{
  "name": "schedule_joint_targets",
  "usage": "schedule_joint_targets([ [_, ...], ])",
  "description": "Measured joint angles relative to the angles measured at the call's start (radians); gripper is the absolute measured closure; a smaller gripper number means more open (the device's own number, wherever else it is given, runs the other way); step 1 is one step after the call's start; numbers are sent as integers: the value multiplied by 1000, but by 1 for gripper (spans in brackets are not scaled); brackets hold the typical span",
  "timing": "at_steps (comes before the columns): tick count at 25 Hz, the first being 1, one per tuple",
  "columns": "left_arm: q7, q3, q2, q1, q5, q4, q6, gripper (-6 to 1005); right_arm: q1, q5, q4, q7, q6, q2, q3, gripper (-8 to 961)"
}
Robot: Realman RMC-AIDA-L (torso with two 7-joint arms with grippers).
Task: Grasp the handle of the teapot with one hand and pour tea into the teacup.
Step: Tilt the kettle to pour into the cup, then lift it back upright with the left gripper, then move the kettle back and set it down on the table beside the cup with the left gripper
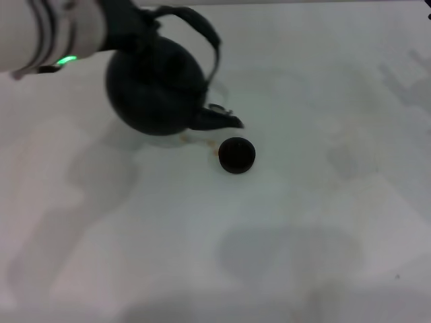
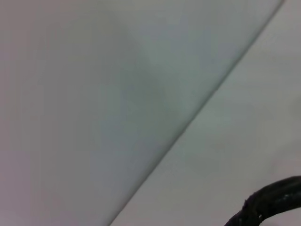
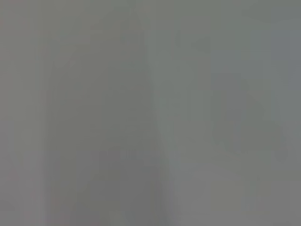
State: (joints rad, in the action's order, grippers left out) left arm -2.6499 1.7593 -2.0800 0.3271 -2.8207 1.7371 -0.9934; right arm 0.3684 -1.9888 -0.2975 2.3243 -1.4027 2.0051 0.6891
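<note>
The left arm (image 1: pixel 50 33) reaches in from the upper left of the head view, its white wrist section ringed with dark bands and showing a small green light; its dark end (the left gripper (image 1: pixel 138 27), fingers not discernible) sits at the teapot's handle (image 1: pixel 202 37), which it holds raised and tipped. The right arm is out of sight

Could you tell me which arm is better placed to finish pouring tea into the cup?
Left. The left arm reaches the handle of the tilted teapot, whose spout sits beside the teacup. No right arm shows.
</note>
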Motion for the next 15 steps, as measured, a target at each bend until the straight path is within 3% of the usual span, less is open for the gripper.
schedule_joint_targets([
  [4,-14,-75,0,-87,44,37,51,876,-5,3,0,-2,2,0,1,136],
  [8,85,-175,4,-193,289,30,160,879,-12,5,3,-4,2,0,1,136],
  [12,294,-192,1,-293,574,-22,285,880,-16,6,11,-5,2,-1,0,136],
  [15,372,-200,1,-314,718,-77,330,880,-20,7,12,-8,2,-1,2,136],
])
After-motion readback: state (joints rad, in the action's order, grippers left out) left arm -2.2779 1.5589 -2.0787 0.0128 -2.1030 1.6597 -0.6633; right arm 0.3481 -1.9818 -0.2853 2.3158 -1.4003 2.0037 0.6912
